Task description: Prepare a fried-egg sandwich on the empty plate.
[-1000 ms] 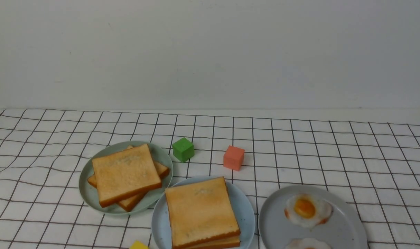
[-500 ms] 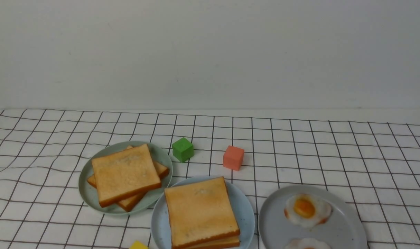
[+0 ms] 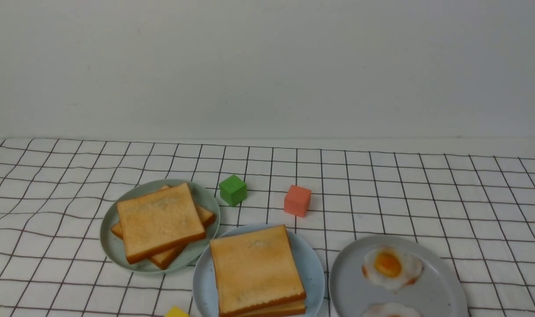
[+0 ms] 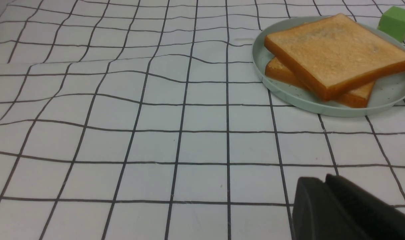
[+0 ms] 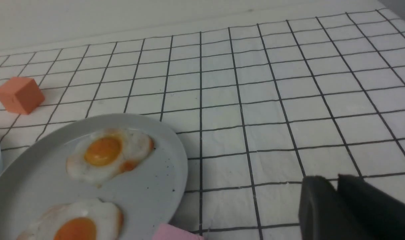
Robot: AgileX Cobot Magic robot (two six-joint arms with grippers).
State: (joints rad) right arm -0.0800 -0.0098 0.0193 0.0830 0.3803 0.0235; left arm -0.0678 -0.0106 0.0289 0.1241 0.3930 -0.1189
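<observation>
The light-blue plate (image 3: 313,268) is seen at the near middle of the checked surface (image 3: 426,189); the fried-egg sandwich (image 3: 256,270), two toast slices stacked, is carried on it. To its left a pale green plate (image 3: 111,240) is seen bearing two more toast slices (image 3: 159,222); to its right a grey plate (image 3: 351,286) is seen with two fried eggs (image 3: 392,266). A green cube (image 3: 233,189) and an orange cube (image 3: 297,200) are set farther back; a yellow block (image 3: 177,312) is cut off at the near edge. The left gripper (image 4: 325,181) and the right gripper (image 5: 335,181) are shown only in part, nothing held; the left is nearly shut; how far the right is parted cannot be told.
</observation>
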